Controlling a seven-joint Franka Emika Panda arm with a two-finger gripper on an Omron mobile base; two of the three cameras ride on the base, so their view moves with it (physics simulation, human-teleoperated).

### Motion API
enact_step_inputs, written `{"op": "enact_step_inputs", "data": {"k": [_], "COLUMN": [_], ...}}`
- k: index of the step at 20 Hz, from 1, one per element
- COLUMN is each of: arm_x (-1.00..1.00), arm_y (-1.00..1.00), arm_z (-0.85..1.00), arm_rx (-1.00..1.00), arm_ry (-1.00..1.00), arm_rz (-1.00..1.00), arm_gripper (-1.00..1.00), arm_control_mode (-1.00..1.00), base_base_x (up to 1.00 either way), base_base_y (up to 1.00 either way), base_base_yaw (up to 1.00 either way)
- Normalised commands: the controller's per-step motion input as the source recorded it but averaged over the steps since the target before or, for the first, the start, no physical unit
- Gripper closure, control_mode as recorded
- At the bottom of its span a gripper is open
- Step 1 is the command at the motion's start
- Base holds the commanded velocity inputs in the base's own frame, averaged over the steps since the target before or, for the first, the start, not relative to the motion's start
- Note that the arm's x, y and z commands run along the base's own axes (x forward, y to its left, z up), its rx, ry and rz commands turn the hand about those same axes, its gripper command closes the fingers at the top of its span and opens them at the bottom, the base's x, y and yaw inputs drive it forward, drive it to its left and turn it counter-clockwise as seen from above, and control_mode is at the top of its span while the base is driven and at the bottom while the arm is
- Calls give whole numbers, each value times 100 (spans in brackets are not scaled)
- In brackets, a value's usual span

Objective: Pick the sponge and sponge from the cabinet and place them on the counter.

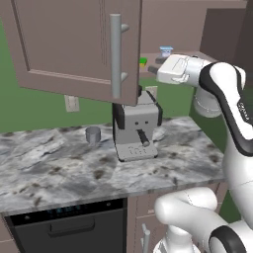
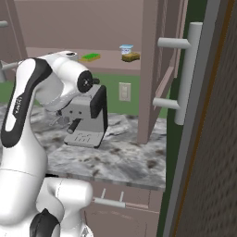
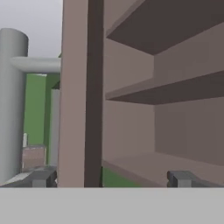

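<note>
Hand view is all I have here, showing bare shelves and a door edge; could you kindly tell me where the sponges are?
Observer: Both sit on the cabinet's bottom shelf. The green sponge lies to the left in the right base view, and the tan sponge lies further right.
Operator: Thank you. Is anything standing between them?
Observer: Yes, a small white cup with a blue rim stands just left of the tan sponge.
Operator: And what lies below, please?
Observer: A coffee machine stands on the marble counter under the open door, with a small grey cup to its left in the left base view.
</note>
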Motion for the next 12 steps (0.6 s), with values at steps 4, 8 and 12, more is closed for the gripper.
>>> {"op": "enact_step_inputs", "data": {"k": [4,8,12], "arm_x": [0,0,0], "arm_y": [24,26,25], "arm_z": [0,0,0], "arm_rx": [0,0,0], "arm_ry": [0,0,0], "arm_rz": [1,2,3], "arm_gripper": [-100,-100,-100], "arm_control_mode": [-100,-100,-100], "base_base_x": [0,0,0], "base_base_y": [0,0,0], "base_base_yaw": [0,0,0]}}
